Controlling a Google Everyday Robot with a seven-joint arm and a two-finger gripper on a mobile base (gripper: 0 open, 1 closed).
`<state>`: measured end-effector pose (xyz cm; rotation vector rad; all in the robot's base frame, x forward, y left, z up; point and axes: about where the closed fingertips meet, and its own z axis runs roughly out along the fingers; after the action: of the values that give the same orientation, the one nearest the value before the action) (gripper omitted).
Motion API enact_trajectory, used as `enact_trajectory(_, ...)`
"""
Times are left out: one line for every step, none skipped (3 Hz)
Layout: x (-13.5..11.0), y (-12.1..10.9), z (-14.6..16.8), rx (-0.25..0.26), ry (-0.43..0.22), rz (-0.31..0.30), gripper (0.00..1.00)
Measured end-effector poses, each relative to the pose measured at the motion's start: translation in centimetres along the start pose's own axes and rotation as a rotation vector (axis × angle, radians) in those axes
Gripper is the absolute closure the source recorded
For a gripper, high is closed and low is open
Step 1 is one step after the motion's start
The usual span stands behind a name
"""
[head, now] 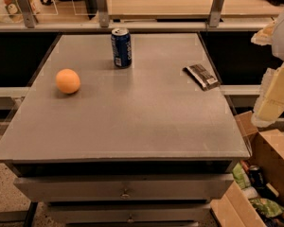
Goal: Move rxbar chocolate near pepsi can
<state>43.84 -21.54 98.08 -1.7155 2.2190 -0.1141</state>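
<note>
Jaws of the robot's pale, whitish gripper (pixel 273 98) hang off the grey metal desk (pixel 146 122), past its 3 o'clock edge and clear of everything on it; they are fully open, and nothing appears to be held.

The flat, dark brown-black rxbar chocolate (pixel 202 76) with its whitish label end lies at about 2 o'clock on the desk, just beside the right edge and angled across it. The upright dark blue pepsi can (pixel 121 48) with a silver top stands near 12 o'clock, well apart from the bar. A round orange fruit (pixel 67 81) sits at about 10 o'clock, away from both.

The main risk, as I judge it, is the bar's place by the edge. A sideways nudge on approach could slide it off the desk toward the floor. It is thin and flat, so a pinch that comes in too high may slip off the wrapper, and one too low may scrape the surface. At placement, an arm sweeping in low could knock over the can.

An open brown cardboard box (pixel 274 155) stands on the floor at 4 o'clock, below the desk corner. It holds a dark can (pixel 256 176), green packets (pixel 262 207) and other small items I cannot identify. Two grey drawers (pixel 125 188) under the desktop are closed.
</note>
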Motion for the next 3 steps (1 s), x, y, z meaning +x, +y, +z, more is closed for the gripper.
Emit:
enact_trajectory(-0.1,-0.1,0.0,0.003,-0.001,-0.002,0.0)
enact_trajectory(-1.4,-1.1,0.4,0.013,-0.009,-0.026,0.0)
enact_trajectory(-2.9,-2.9,2.1,0.004,0.007,-0.056,0.0)
